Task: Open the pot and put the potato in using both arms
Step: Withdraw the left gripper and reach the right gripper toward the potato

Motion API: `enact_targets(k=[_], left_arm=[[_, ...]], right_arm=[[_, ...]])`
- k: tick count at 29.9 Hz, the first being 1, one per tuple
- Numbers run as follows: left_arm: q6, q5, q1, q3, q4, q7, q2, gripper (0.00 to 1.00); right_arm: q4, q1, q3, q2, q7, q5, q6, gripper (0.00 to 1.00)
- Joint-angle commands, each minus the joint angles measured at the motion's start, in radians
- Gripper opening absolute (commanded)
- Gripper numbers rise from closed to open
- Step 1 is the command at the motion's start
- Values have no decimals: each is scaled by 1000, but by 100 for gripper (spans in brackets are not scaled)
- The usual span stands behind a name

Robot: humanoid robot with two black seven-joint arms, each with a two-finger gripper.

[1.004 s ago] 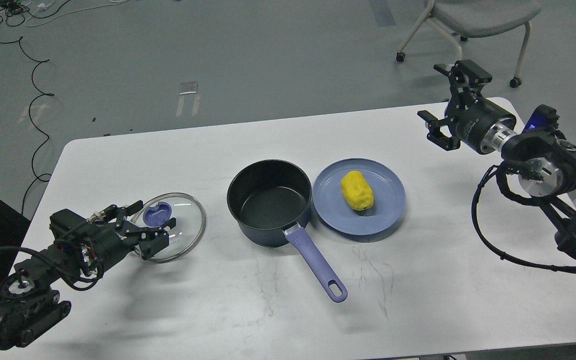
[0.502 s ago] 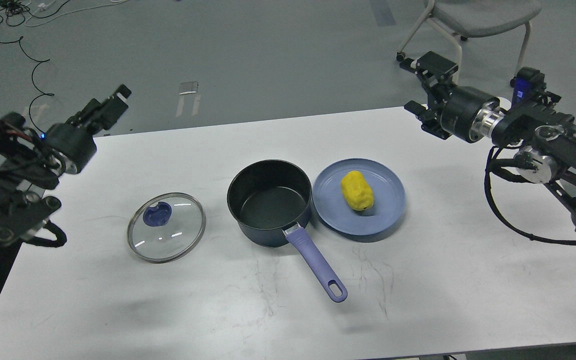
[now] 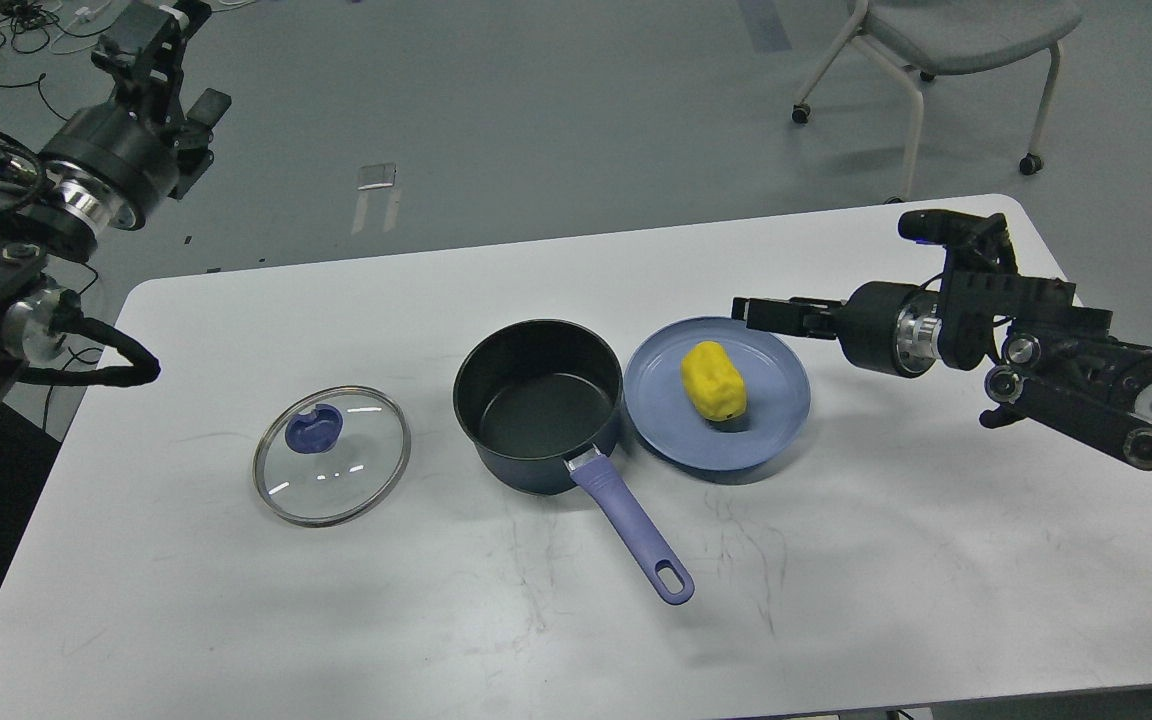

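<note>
The dark navy pot (image 3: pixel 539 405) stands open and empty at the table's middle, its lavender handle (image 3: pixel 636 535) pointing toward me. Its glass lid (image 3: pixel 332 455) lies flat on the table to the left, purple knob (image 3: pixel 314 428) up. The yellow potato (image 3: pixel 713 380) lies on a shallow blue plate (image 3: pixel 781 425) just right of the pot. My right gripper (image 3: pixel 764 313) points left, low over the plate's far right rim, a little right of the potato; it is side-on, so its fingers cannot be told apart. My left gripper (image 3: pixel 176 65) is raised at top left, off the table, open and empty.
The white table (image 3: pixel 576 620) ends near the view's bottom edge. A grey wheeled chair (image 3: pixel 946 40) stands beyond the table's far right corner. Cables (image 3: pixel 56 130) lie on the floor at the far left.
My left gripper has left the lid on the table and risen up and back to the top left. My right gripper has swung down and left to the plate's rim.
</note>
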Motion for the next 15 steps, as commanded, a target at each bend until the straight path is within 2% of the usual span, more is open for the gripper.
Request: enact_targets(k=[1,15], left_arm=[[5,0,34,-2,0,-8,2,99],[27,0,111,-3,9,-20,41,99]], right_arm=[[-32,25,-52,18,-5,-8,-3,100],[-70,20,-61,106,-56,-5,-11,98]])
